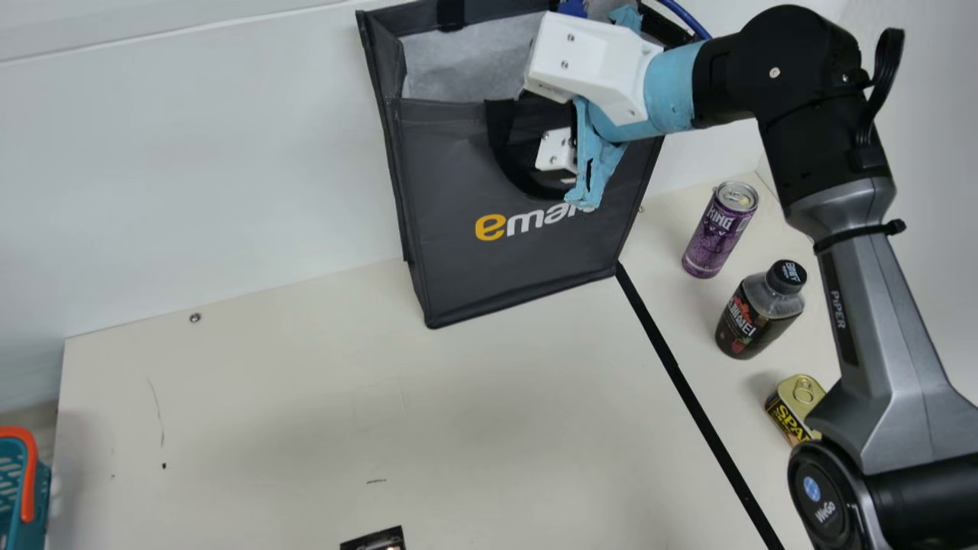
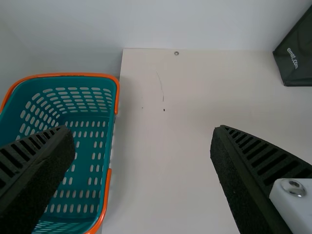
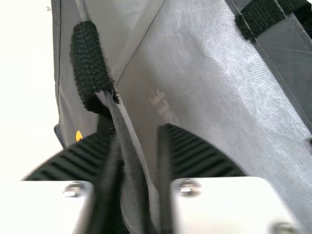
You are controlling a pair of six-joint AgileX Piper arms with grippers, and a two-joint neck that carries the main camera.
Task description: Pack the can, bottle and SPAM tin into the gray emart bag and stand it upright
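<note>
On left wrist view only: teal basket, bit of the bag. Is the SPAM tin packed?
Observer: No. Main view has the SPAM tin outside the bag, to the right of the black line.
Operator: Can and bottle?
Observer: Also unpacked: the can and bottle stand upright on that same side of the line.
Operator: Right arm?
Observer: At the bag's mouth; a bag wall runs between the right pincer's fingers.
</note>
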